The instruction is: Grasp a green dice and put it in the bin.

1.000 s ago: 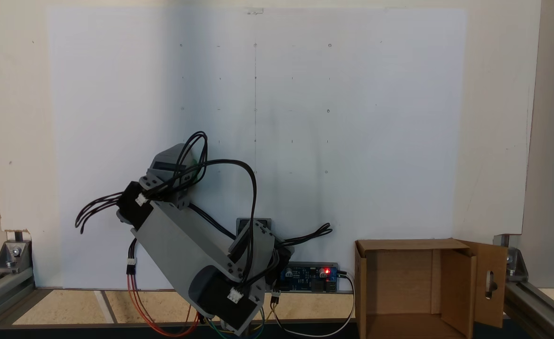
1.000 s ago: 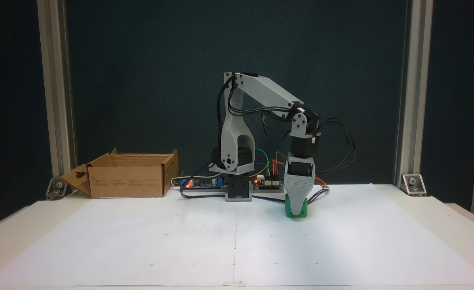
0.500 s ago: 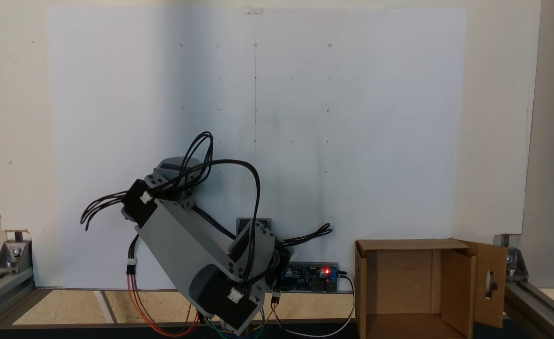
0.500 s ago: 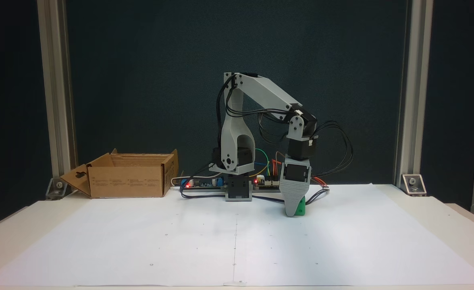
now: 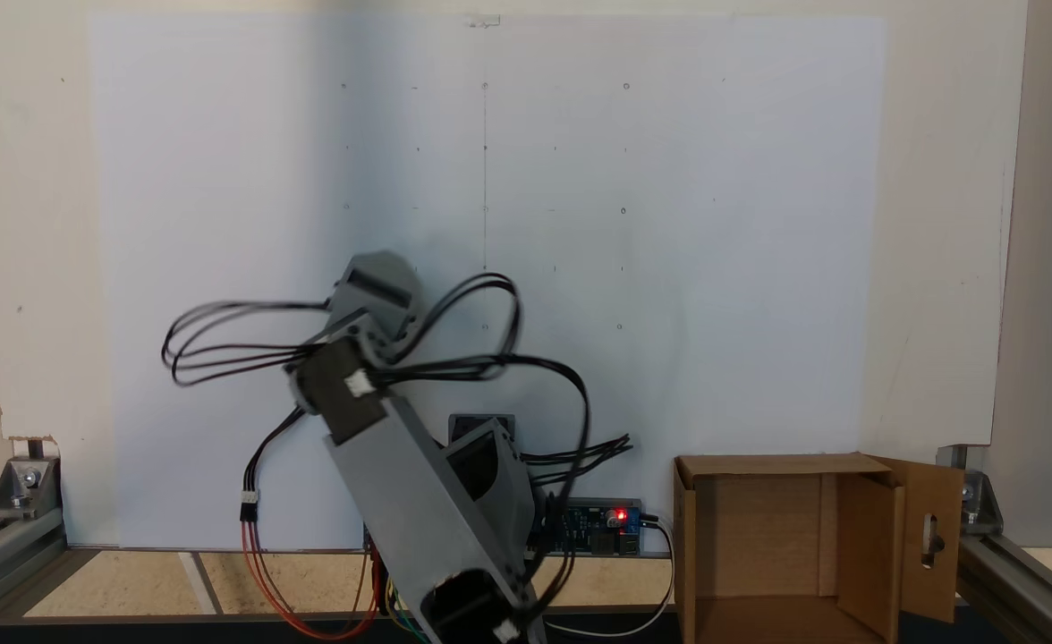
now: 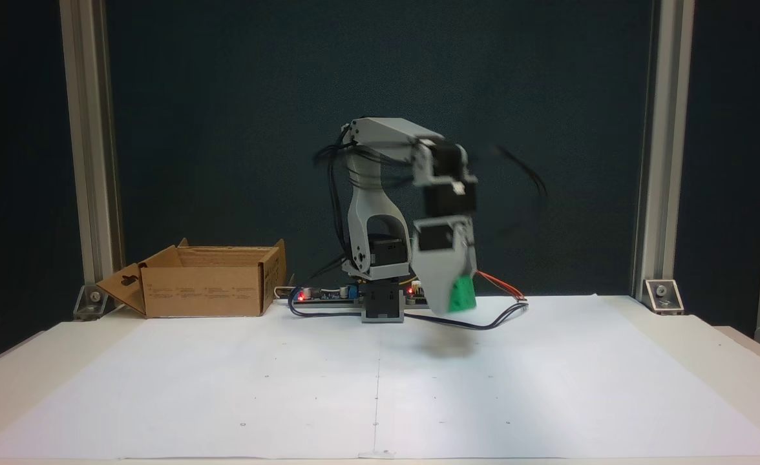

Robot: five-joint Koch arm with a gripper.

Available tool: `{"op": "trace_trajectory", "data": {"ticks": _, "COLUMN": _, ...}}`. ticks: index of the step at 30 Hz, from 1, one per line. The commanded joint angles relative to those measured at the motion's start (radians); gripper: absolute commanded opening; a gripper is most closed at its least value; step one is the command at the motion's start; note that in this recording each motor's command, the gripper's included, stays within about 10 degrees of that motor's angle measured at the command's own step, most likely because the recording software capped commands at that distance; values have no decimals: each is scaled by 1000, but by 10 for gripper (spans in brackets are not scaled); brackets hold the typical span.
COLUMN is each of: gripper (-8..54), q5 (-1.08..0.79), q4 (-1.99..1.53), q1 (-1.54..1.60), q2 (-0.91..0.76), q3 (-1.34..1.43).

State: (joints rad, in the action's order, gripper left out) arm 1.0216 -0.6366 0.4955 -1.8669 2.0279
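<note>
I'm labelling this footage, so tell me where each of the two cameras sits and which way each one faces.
A fixed view: high above, in front of the base, looking down on the white paper sheet; arm seen from above, bin at lower right.
A fixed view: low at the table's front, facing the base and dark backdrop; whole arm, gripper lifted with the green dice, bin at left.
Shared: arm, bin, sheet, red-lit circuit board.

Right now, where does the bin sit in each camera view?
In a fixed view: the bin sits bottom right, opening toward the camera.
In a fixed view: the bin stands left of the arm's base.
Shared landmark: the red-lit circuit board beside it.
</note>
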Motion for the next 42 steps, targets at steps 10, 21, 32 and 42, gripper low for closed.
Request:
{"op": "trace_trajectory", "data": {"ticks": 10, "gripper": 122, "q5": -420, "q4": 18, "q1": -594, "q2": -84, "q3": -336}}
{"op": "trace_trajectory", "data": {"ticks": 21, "gripper": 122, "q5": -814, "q4": 6, "q1": -1327, "q2": -31, "q3": -595}}
{"op": "trace_trajectory", "data": {"ticks": 32, "gripper": 121, "q5": -1187, "q4": -152, "q1": -1904, "q2": 212, "q3": -848}}
{"op": "trace_trajectory", "data": {"ticks": 42, "gripper": 122, "q5": -1436, "q4": -382, "q1": -2223, "q2": 348, "q3": -850}}
